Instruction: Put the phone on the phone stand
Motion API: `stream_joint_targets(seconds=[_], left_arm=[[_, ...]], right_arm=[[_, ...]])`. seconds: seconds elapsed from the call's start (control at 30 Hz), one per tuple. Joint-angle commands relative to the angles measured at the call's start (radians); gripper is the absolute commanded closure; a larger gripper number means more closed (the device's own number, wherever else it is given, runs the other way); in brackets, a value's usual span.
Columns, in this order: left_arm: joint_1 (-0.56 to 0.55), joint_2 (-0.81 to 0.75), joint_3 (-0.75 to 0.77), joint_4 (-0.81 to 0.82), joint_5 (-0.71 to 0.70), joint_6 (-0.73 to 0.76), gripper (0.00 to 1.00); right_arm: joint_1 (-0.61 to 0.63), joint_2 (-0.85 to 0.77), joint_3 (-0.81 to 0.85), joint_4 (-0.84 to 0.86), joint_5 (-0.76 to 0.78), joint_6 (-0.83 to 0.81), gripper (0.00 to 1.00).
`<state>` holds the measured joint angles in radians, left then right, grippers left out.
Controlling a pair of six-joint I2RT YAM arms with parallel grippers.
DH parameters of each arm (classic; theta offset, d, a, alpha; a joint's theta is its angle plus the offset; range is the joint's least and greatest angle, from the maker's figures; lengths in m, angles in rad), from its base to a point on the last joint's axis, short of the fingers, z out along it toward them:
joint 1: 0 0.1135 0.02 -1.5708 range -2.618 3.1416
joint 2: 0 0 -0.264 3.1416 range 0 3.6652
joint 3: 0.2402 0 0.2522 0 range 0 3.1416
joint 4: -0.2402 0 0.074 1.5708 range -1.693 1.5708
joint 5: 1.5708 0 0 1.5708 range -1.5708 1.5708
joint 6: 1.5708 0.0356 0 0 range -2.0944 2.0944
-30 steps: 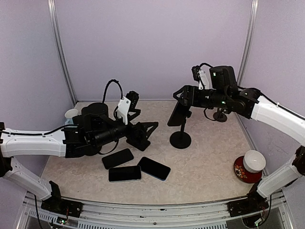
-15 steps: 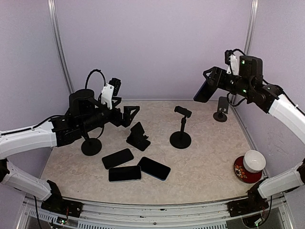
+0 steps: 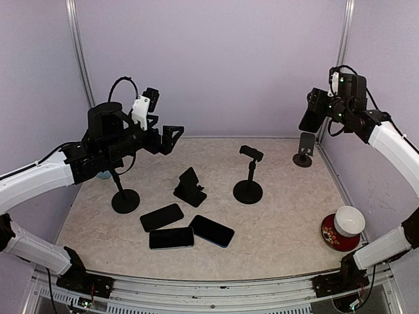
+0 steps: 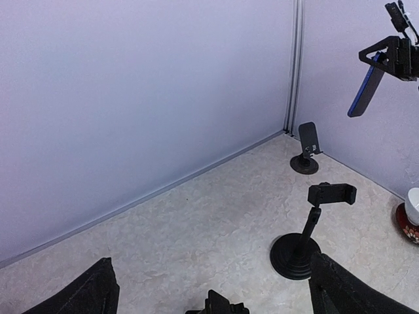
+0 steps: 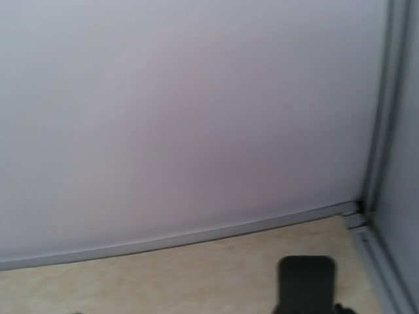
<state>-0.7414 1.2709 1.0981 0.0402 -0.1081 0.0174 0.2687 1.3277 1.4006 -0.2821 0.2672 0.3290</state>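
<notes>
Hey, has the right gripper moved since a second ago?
Yes. The right gripper, gripping a phone, has swung from the pole stand toward the right rear corner, now above the small corner stand.

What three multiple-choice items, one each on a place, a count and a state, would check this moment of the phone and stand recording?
1. Where is the blue-edged phone?
A. lying flat
B. clamped in a stand
C. in the air at the back right, in the right gripper

2. How many phones lie on the table?
A. one
B. three
C. five

3. How is the left gripper?
A. open and empty
B. shut on a phone
C. shut on a stand

Answers:
1 C: the left wrist view shows it gripped aloft, above the small stand.
2 B: the top view shows three dark ones lying flat.
3 A: its fingers stand apart with nothing between them.
</notes>
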Motion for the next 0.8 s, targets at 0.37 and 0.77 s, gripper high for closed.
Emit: stream_joint_targets(seconds=[0.37, 0.77], left_arm=[[0.084, -0.023, -0.173, 0.144, 0.083, -0.026, 0.01], [0.086, -0.032, -0.17, 0.138, 0.083, -0.029, 0.01]], right_arm=[[-0.092, 0.228, 0.134, 0.044, 0.103, -0.071, 0.61], [-0.162, 0.447, 0.307, 0.0, 0.065, -0.08, 0.6]])
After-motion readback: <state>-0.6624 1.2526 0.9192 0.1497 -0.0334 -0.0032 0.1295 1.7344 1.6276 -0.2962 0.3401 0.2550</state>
